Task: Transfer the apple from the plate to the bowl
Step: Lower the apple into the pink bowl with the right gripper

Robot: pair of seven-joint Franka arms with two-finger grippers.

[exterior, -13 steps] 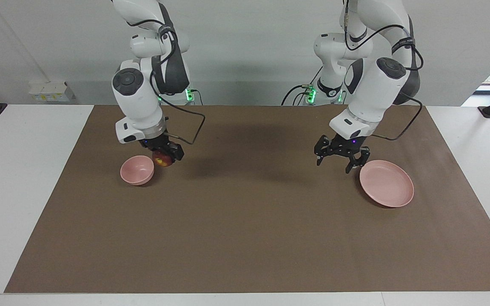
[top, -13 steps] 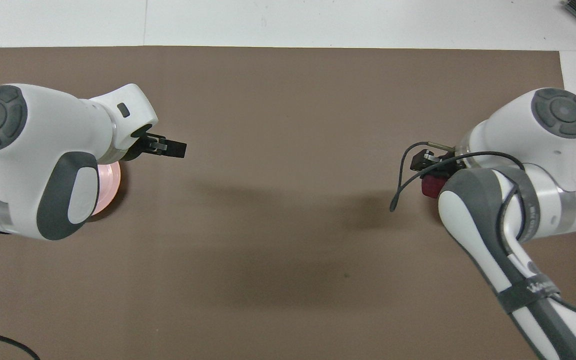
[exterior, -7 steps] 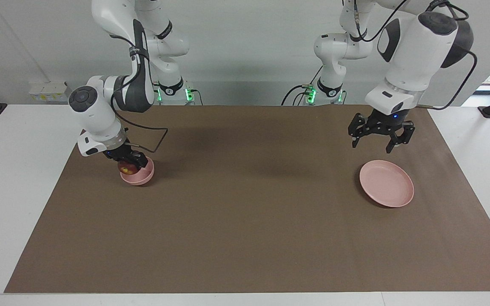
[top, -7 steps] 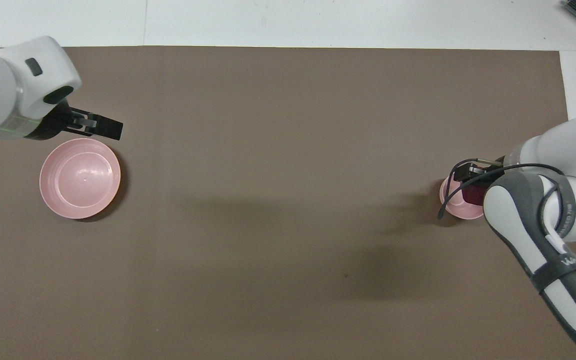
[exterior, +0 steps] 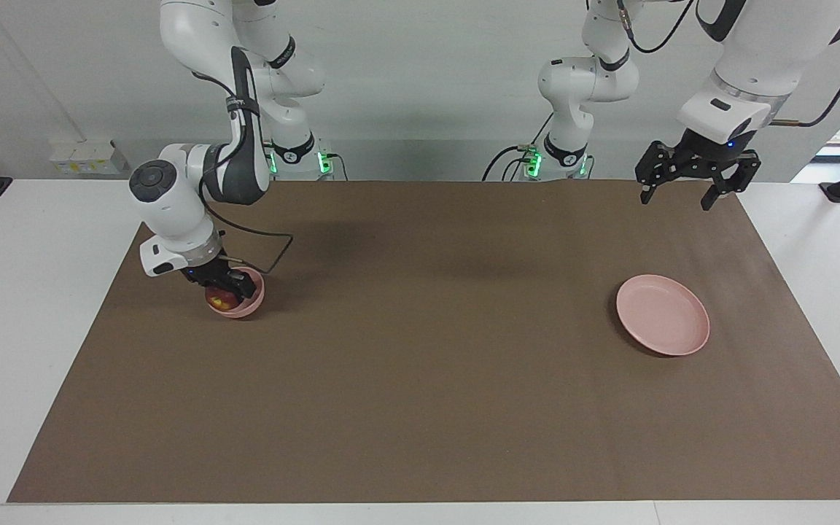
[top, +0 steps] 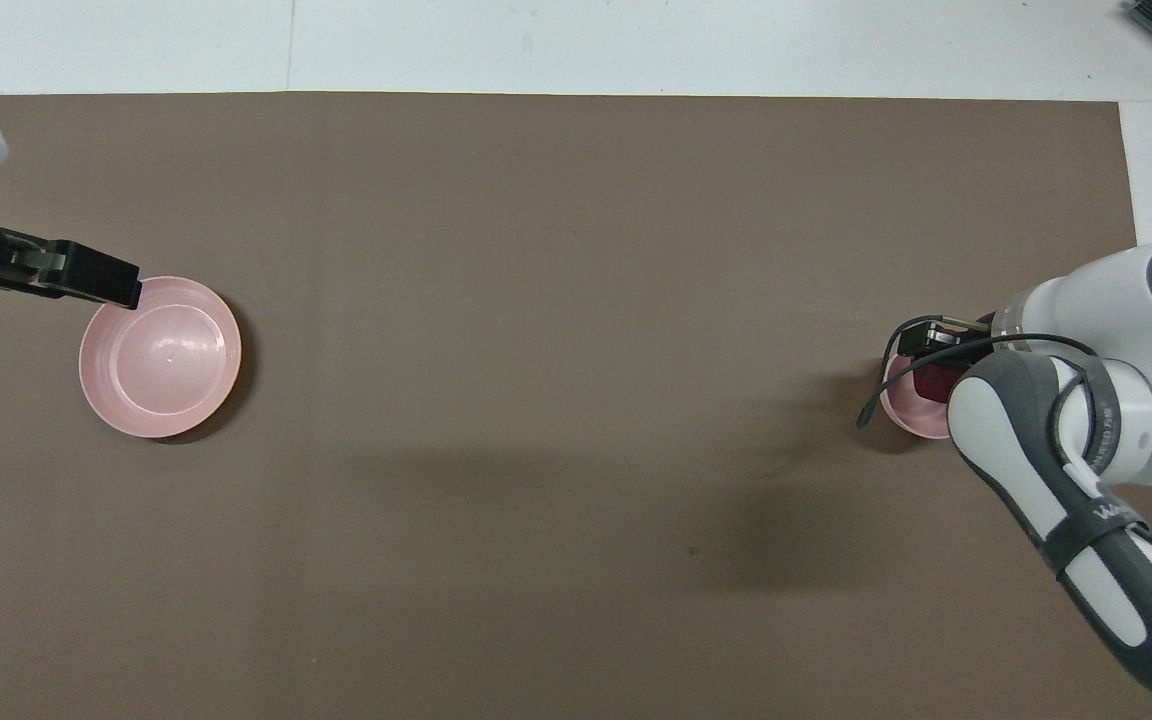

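The pale pink bowl (exterior: 251,308) stands toward the right arm's end of the table. My right gripper (exterior: 226,290) is down inside it, shut on the dark red apple (exterior: 219,297) with its yellowish patch. In the overhead view the right arm covers part of the bowl (top: 898,412), and the apple (top: 930,384) shows under the right gripper (top: 928,362). The wide pink plate (exterior: 662,315) lies bare toward the left arm's end, also in the overhead view (top: 160,357). My left gripper (exterior: 677,200) is open and empty, raised high over the left arm's end of the mat; it also shows in the overhead view (top: 101,284).
A brown mat (exterior: 420,379) covers most of the white table (exterior: 26,292). A black cable (exterior: 274,248) loops from the right wrist beside the bowl.
My right gripper carried the apple over the bowl's rim and lowered it into the bowl. My left gripper rose and moved sideways toward the left arm's end of the table.
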